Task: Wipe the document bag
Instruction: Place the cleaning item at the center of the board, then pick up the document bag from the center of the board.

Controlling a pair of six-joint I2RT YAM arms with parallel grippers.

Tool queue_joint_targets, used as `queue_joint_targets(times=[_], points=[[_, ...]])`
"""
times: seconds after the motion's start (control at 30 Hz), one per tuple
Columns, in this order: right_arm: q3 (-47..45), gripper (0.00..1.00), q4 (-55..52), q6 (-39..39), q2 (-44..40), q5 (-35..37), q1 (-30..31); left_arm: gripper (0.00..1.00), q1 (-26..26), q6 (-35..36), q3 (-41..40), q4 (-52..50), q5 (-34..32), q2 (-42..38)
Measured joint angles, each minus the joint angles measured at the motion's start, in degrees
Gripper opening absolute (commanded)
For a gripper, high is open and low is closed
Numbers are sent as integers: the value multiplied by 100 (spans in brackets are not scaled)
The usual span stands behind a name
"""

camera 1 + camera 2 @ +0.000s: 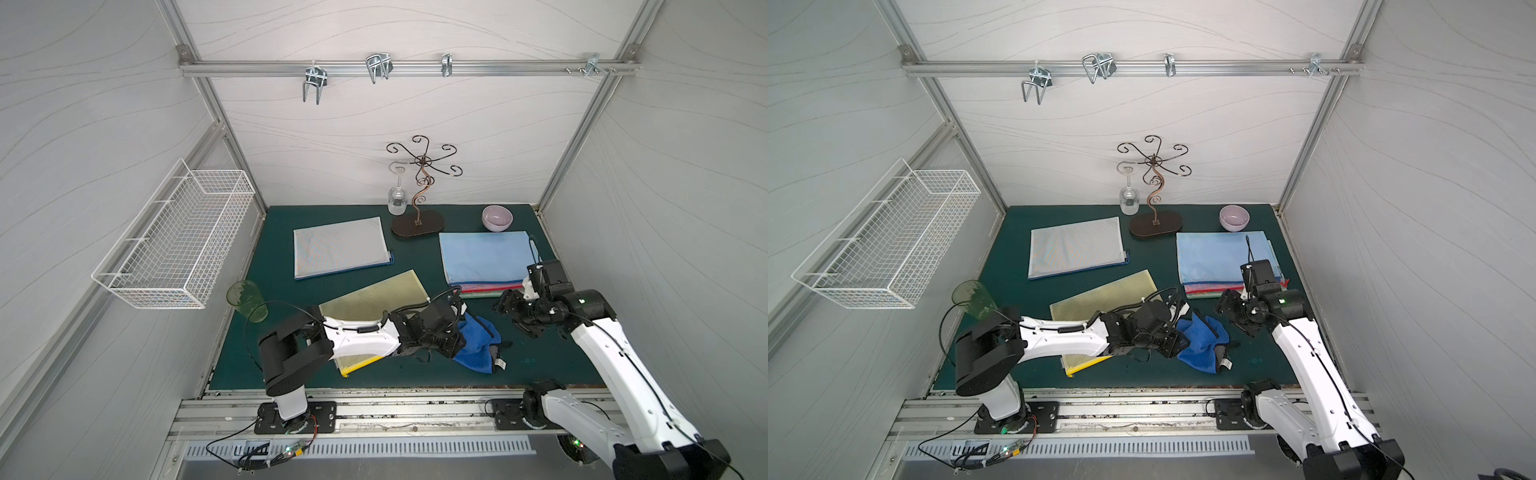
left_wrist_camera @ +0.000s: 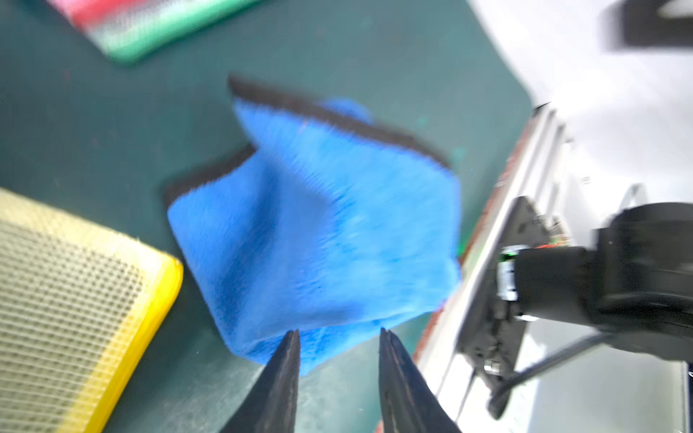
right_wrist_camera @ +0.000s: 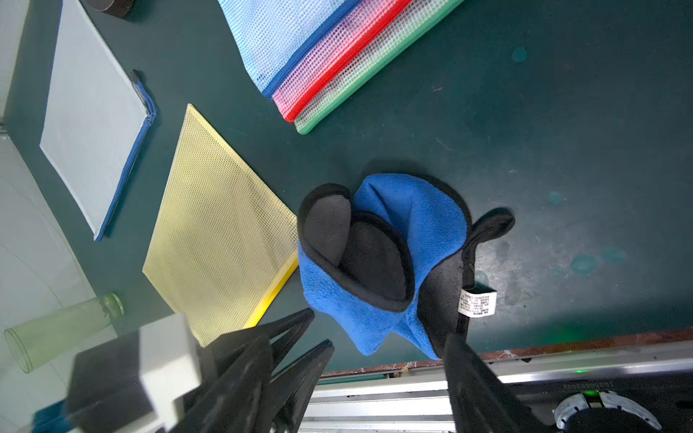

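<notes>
A yellow mesh document bag (image 1: pixel 374 295) (image 3: pixel 221 232) lies flat on the green mat, its near end under my left arm. To its right a blue cloth (image 1: pixel 478 345) (image 1: pixel 1204 345) (image 3: pixel 412 210) with a dark underside sits bunched on the mat. My left gripper (image 1: pixel 457 347) (image 2: pixel 339 331) is open, and its tips just reach the cloth's (image 2: pixel 318 225) edge without pinching it. My right gripper (image 1: pixel 505 305) (image 3: pixel 390 341) hovers behind the cloth, open wide, with nothing between its fingers.
A white bag with a blue zip (image 1: pixel 336 249) lies at the back left, and a stack of coloured bags (image 1: pixel 486 257) at the back right. A green cup (image 1: pixel 247 301) stands at the left. Further back are a glass rack (image 1: pixel 417 228) and a purple bowl (image 1: pixel 497 218). A wire basket (image 1: pixel 178 249) hangs on the left wall.
</notes>
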Motion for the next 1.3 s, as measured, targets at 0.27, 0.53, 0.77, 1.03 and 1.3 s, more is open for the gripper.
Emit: queue_joint_targets(times=[0.27, 0.53, 0.77, 1.03, 1.3], points=[[151, 28, 658, -424, 992, -669, 282, 35, 420, -376, -424, -409, -289, -857], [997, 41, 1373, -992, 3101, -1224, 1088, 34, 1696, -1198, -1434, -1187, -542, -1871], [1412, 45, 1812, -1259, 4715, -1353, 1600, 35, 1810, -1635, -1821, -1333, -387, -1504], [1342, 51, 1829, -1360, 5143, -1005, 1598, 36, 1810, -1681, -1729, -1169, -243, -1268], [1209, 53, 2020, -1346, 5200, -1032, 1626, 37, 1810, -1639, -1410, -1121, -131, -872]])
